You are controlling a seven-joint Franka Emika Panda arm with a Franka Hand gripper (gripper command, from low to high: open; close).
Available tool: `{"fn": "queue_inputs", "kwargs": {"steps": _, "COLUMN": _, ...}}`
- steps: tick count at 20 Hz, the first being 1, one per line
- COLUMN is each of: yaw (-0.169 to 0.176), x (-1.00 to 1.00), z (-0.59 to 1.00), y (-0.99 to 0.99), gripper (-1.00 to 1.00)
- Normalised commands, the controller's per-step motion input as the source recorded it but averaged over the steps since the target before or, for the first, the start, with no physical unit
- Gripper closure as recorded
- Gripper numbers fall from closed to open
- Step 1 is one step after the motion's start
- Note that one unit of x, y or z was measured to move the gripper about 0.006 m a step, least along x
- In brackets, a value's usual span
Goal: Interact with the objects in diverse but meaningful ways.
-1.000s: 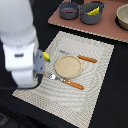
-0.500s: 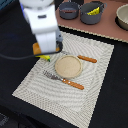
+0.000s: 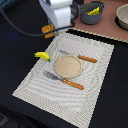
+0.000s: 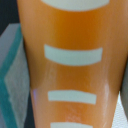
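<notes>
An orange-brown bun with white stripes [image 4: 70, 75] fills the wrist view, very close to the camera. In the exterior view the bun [image 3: 48, 32] hangs under my gripper [image 3: 50, 28], above the back left corner of the striped placemat [image 3: 95, 95]; the gripper looks shut on it, with its fingers mostly hidden. A yellow green-tipped banana [image 3: 42, 56] lies on the mat's left side, well below the gripper. A yellow cheese wedge [image 3: 92, 11] sits inside a grey pot [image 3: 93, 15] at the back. The sausage is out of view.
A tan round plate [image 3: 68, 66] lies mid-mat, with an orange-handled knife [image 3: 81, 58] behind it and an orange-handled fork [image 3: 64, 80] in front. A second grey pot [image 3: 122, 17] stands at the back centre on the brown tabletop.
The arm has swung from the mat's left front towards the back, carrying the bun. The banana, partly covered by the arm before, now shows fully on the mat.
</notes>
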Motion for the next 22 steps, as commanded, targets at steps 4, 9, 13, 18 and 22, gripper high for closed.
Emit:
{"fn": "queue_inputs", "kwargs": {"steps": 4, "yaw": 0.001, "x": -0.26, "z": -0.39, "y": 0.30, "gripper": 1.00}}
{"fn": "queue_inputs", "kwargs": {"steps": 9, "yaw": 0.000, "x": -0.20, "z": -0.50, "y": 0.15, "gripper": 1.00}}
{"fn": "queue_inputs", "kwargs": {"steps": 13, "yaw": 0.000, "x": -0.21, "z": -0.56, "y": 0.08, "gripper": 1.00}}
{"fn": "queue_inputs", "kwargs": {"steps": 18, "yaw": 0.000, "x": -0.20, "z": -0.58, "y": 0.13, "gripper": 1.00}}
{"fn": "queue_inputs", "kwargs": {"steps": 22, "yaw": 0.000, "x": -0.17, "z": -0.61, "y": 0.10, "gripper": 1.00}}
